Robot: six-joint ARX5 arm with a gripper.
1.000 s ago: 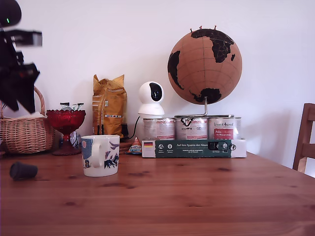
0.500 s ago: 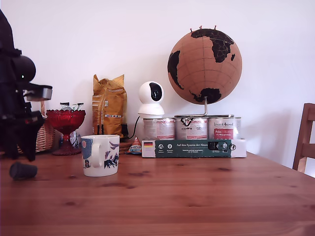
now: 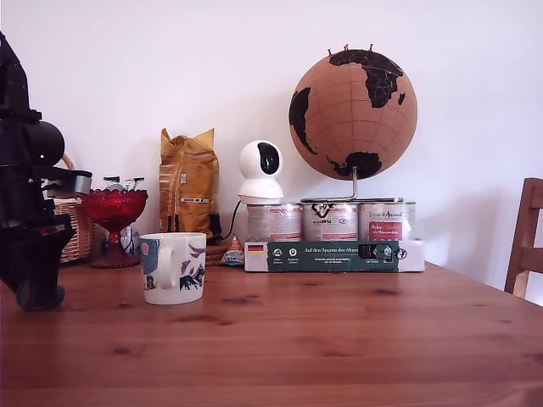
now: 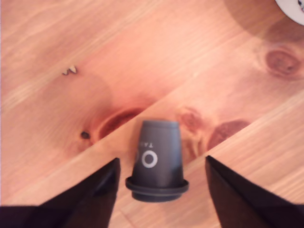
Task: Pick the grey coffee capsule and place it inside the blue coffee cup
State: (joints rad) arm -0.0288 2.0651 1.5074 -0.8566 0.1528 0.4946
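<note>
Nothing is picked yet: the gripper (image 4: 160, 190) sits low with fingers (image 4: 97, 190) spread either side of the grey coffee capsule (image 4: 157, 161), lying on the wooden table (image 4: 213, 71); closing, lifting and reaching the blue coffee cup (image 3: 173, 268) remain.

The end effector (image 4: 160, 190) has dropped to the table (image 3: 339, 339), its open fingers now straddling the grey coffee capsule (image 4: 157, 161).
</note>
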